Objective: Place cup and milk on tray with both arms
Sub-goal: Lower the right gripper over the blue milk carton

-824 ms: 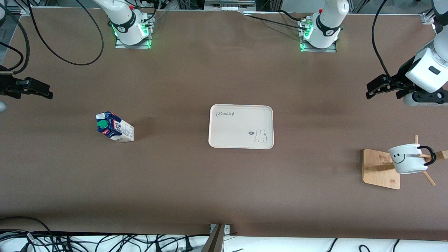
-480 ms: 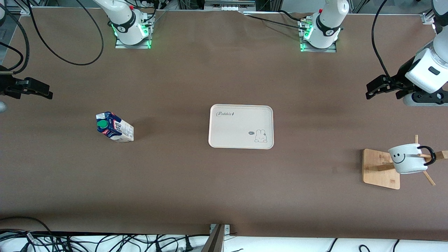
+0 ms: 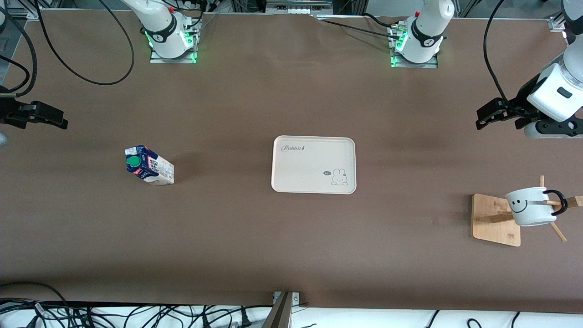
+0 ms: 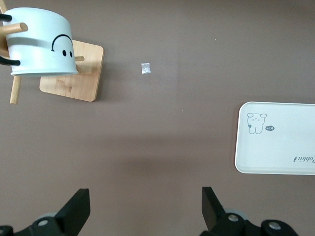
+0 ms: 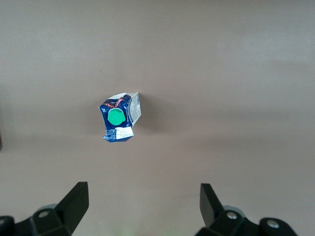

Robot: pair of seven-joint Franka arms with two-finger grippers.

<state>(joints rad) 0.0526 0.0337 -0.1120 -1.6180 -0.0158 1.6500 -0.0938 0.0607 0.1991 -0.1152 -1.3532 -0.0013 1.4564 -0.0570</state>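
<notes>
The white smiley cup [image 3: 530,206] hangs by its black handle on a peg of a wooden stand [image 3: 495,218] at the left arm's end of the table; it also shows in the left wrist view [image 4: 42,43]. The blue-and-white milk carton [image 3: 149,165] with its green cap stands toward the right arm's end, and shows in the right wrist view [image 5: 119,117]. The cream tray [image 3: 313,164] lies empty in the middle, its edge in the left wrist view [image 4: 278,138]. My left gripper [image 3: 483,115] [image 4: 146,196] is open over bare table. My right gripper [image 3: 58,121] [image 5: 143,194] is open over bare table.
The stand has several bare wooden pegs [image 3: 558,231] sticking out around the cup. A small pale scrap [image 4: 145,69] lies on the table near the stand's base. Black cables [image 3: 82,59] loop near the right arm's base.
Both grippers have barely shifted. The cup, milk and tray have not moved.
</notes>
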